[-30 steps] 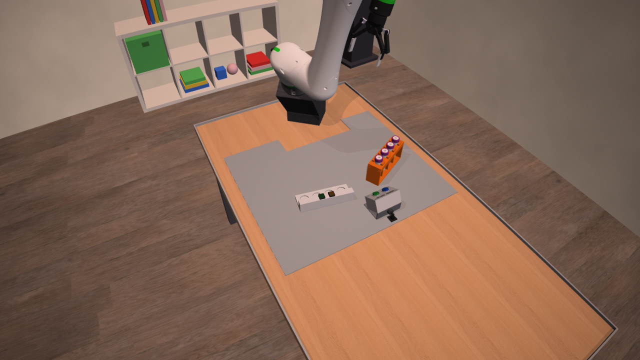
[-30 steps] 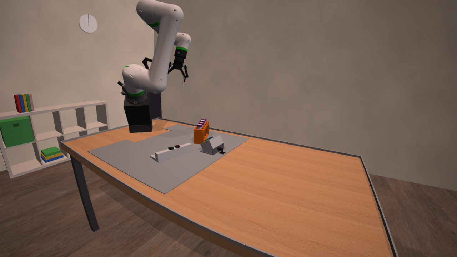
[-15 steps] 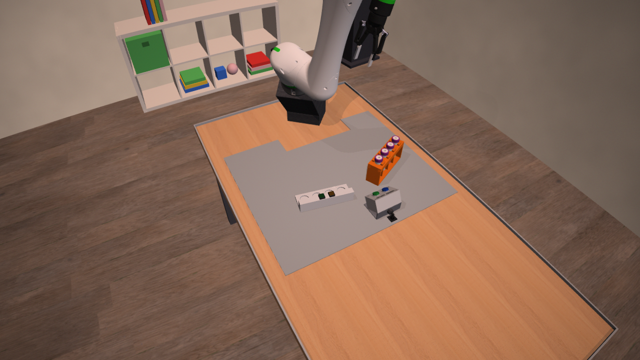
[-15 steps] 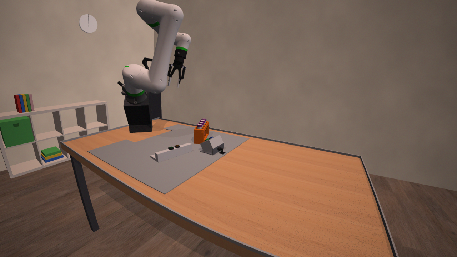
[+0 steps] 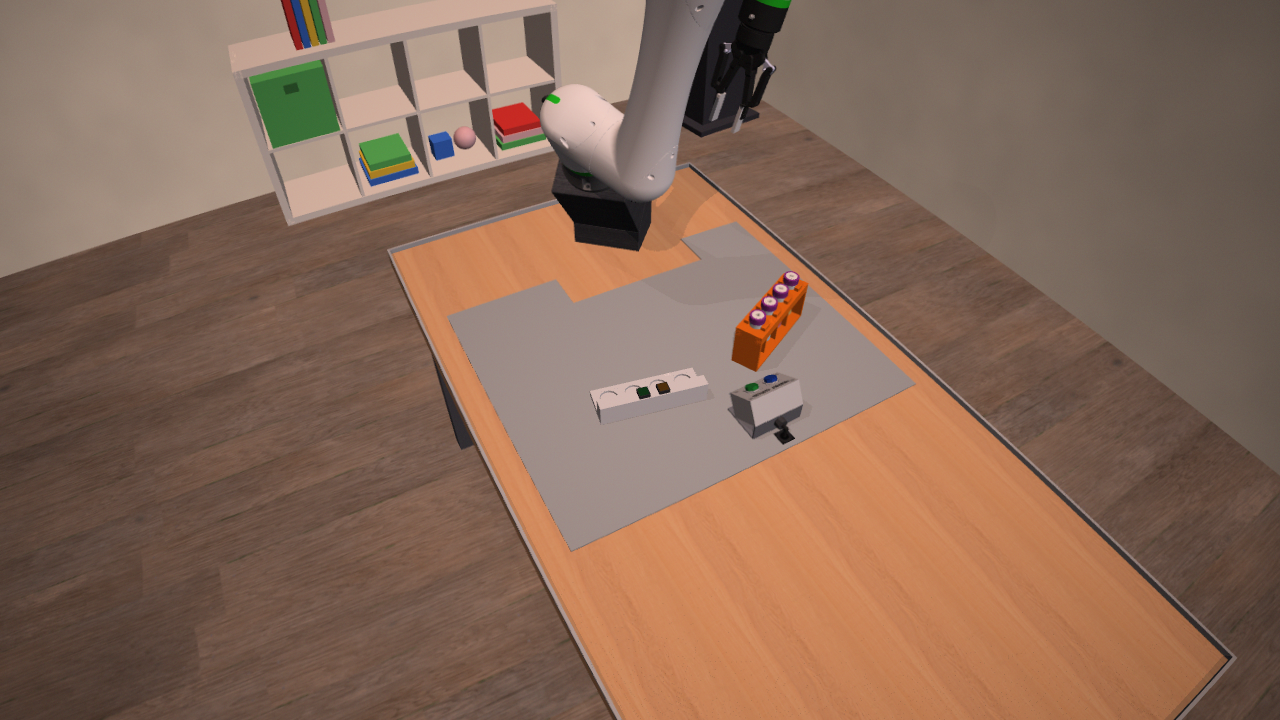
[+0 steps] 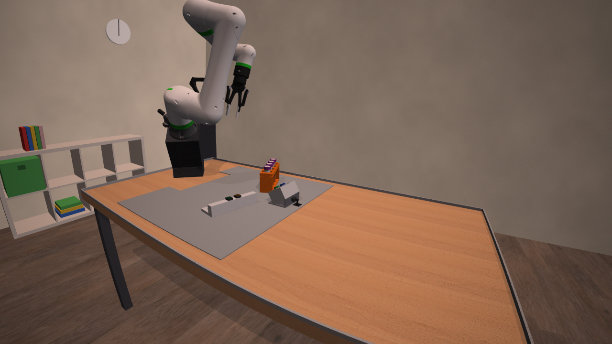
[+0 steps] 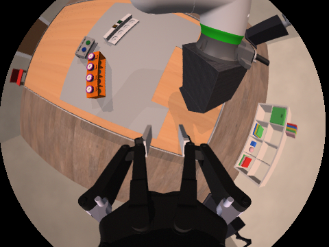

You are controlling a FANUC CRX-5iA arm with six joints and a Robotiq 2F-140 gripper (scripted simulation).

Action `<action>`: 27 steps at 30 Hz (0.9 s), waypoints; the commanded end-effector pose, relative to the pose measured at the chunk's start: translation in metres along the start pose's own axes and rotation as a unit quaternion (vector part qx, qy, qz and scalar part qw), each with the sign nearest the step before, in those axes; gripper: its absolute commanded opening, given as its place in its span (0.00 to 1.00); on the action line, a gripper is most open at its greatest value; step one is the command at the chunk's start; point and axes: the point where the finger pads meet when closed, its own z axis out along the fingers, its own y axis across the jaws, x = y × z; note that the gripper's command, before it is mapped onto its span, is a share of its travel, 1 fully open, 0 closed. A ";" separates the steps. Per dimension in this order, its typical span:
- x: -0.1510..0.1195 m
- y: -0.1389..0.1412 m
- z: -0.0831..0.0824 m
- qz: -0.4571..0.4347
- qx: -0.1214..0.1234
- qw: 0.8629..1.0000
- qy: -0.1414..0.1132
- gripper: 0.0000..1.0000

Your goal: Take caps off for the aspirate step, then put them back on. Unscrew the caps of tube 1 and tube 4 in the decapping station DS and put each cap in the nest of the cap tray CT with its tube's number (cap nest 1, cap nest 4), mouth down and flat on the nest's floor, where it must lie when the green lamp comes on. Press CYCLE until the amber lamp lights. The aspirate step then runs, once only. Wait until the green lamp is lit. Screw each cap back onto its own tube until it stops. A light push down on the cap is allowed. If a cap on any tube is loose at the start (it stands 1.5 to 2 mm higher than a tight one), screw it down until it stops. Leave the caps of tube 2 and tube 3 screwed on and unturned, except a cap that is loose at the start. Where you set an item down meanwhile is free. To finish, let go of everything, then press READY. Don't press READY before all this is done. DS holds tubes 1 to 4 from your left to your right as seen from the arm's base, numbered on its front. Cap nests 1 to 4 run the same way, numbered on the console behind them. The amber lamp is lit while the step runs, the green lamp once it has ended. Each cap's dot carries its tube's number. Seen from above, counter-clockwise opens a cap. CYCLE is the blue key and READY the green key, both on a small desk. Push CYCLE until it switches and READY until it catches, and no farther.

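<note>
Claw part-closed on nothing, high beside the arm's base and well off the orange tube rack on the worktop, all four caps on, so I'd say we're at approach: next, descend square over tube 1's cap.

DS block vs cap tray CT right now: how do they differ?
The decapping station is grey and taller; the cap tray is pale and low. The station carries a green and a blue button; the tray's nests hold no caps. The tray bears two small dark lamps; the station has none. Both rest on the grey mat.
</note>
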 end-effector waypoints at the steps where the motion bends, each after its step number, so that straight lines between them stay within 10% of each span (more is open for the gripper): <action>1: 0.000 0.000 0.000 0.000 0.000 1.000 0.000 0.35; 27: 0.032 -0.070 0.015 0.000 0.002 0.999 -0.036 0.35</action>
